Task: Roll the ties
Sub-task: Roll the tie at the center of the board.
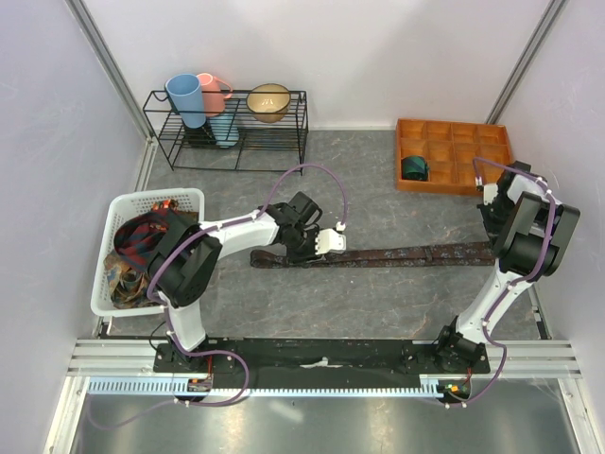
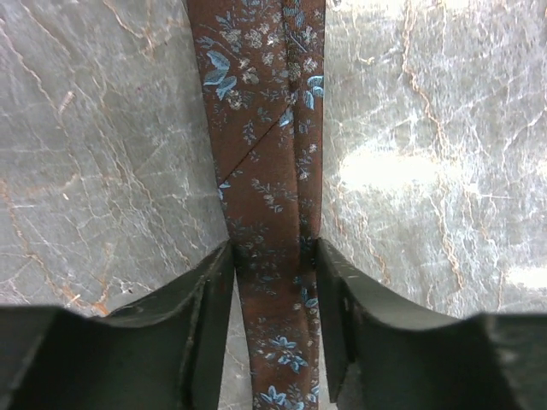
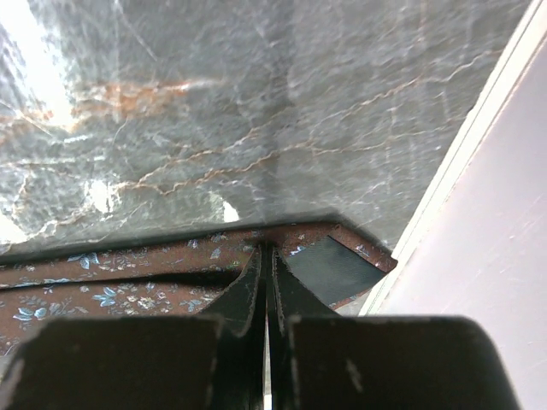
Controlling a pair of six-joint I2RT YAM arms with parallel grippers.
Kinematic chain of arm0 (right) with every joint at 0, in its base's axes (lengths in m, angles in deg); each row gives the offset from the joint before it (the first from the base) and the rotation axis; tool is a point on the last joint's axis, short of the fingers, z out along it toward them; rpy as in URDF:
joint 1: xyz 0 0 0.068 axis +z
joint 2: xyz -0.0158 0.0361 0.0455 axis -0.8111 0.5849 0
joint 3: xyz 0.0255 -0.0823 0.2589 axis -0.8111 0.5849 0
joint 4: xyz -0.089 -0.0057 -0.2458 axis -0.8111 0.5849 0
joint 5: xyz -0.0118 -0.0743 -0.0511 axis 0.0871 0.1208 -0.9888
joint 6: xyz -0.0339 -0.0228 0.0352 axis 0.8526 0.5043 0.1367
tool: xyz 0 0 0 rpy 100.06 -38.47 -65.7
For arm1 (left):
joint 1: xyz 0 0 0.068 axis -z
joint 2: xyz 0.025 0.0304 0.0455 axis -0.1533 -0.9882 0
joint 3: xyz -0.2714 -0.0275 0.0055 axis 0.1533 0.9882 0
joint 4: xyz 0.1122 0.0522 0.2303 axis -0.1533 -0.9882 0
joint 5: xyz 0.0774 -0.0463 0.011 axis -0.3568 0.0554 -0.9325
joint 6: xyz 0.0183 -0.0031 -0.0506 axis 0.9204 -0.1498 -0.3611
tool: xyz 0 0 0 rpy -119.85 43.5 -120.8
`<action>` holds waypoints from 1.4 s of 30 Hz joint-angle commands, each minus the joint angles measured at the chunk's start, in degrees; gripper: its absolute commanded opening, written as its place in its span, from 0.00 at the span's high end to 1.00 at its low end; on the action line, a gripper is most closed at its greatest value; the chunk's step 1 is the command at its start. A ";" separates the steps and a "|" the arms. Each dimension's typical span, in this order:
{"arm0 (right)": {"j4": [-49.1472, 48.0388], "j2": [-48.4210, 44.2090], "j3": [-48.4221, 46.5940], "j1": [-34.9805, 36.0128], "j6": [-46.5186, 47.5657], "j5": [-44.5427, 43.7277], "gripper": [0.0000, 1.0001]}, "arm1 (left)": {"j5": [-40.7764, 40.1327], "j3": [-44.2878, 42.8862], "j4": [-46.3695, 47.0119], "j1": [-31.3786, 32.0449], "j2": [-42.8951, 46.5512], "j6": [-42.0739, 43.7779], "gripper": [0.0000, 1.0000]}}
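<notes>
Top external view showed us a maroon-brown tie (image 1: pixel 406 254) lying flat and stretched out across the grey marbled table (image 1: pixel 378 312), running from in front of the left arm to the right arm's wrist. The left gripper (image 1: pixel 331 242) hung over the tie nearer its left end. At the left edge stood a white basket (image 1: pixel 118 203) with other ties (image 1: pixel 142 241) heaped in it. At the back right sat an orange tray (image 1: pixel 454 123) of compartments, and a rolled teal tie (image 1: pixel 414 168) sat in one of its left compartments. A black wire rack (image 1: pixel 227 147) stood at the back left.

From the left wrist we saw the jaws spread apart, straddling the tie, with one finger (image 2: pixel 209 316) just beside each edge of the cloth. Pale blue flowers dotted the brown fabric.

From the right wrist we saw the right gripper (image 3: pixel 265 256) with its jaws pressed together, leaving only a thin line between them. It sat over the tie's end, close to the table's white edge strip (image 3: pixel 461 162), where a dark lining (image 3: pixel 329 266) was turned up. We could not tell whether any cloth was pinched between the fingers.
</notes>
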 commanded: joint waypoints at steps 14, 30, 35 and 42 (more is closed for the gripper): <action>3.12 -9.58 -8.52 -0.57 0.13 9.41 0.53 | -0.55 6.20 3.11 -1.76 15.28 -0.47 0.21; -21.78 -29.46 -4.71 15.33 -35.92 61.42 0.02 | 11.07 19.83 14.21 -13.28 44.76 0.58 0.12; -31.50 -26.12 2.62 27.69 -44.70 60.43 0.02 | 11.22 11.31 -6.71 -18.27 34.75 8.23 0.09; -37.47 -19.73 14.23 43.19 -49.34 58.21 0.18 | 11.67 17.01 -10.34 -23.65 28.86 23.33 0.13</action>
